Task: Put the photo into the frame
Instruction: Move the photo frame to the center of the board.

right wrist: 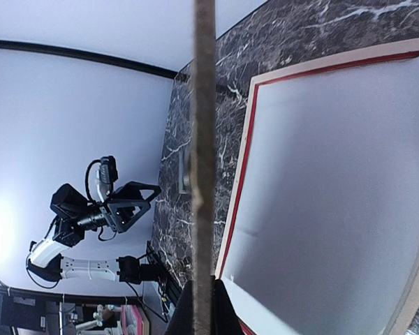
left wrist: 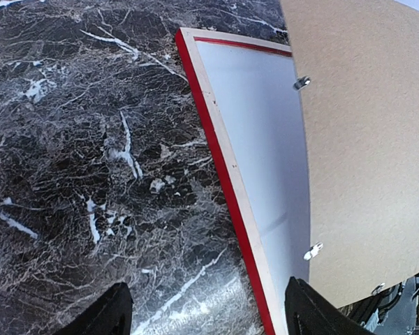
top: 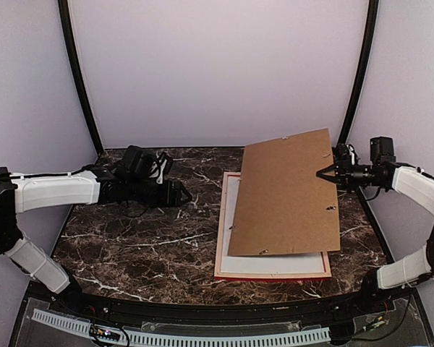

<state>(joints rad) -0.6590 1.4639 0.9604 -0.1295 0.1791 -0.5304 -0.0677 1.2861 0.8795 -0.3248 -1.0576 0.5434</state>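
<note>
While the right hand point(top: 325, 173) is clamped shut on the 3 o'clock edge of the plain brown backing board point(top: 286, 191), that board hangs tilted over the thin rectangular wooden frame point(top: 220, 224). The frame lies flat on the dark marble bench point(top: 130, 246), at 3 o'clock from bench centre, with pale wood up and a red edge showing. A white sheet point(top: 275, 264) fills its opening, and I can't tell if that's the photo; no printed side is visible. Can't tell whether the board's low edge touches the sheet. The left hand point(top: 179, 194) is at 9 o'clock of the frame, jaws spread, gripping nothing, above bare marble.
</note>
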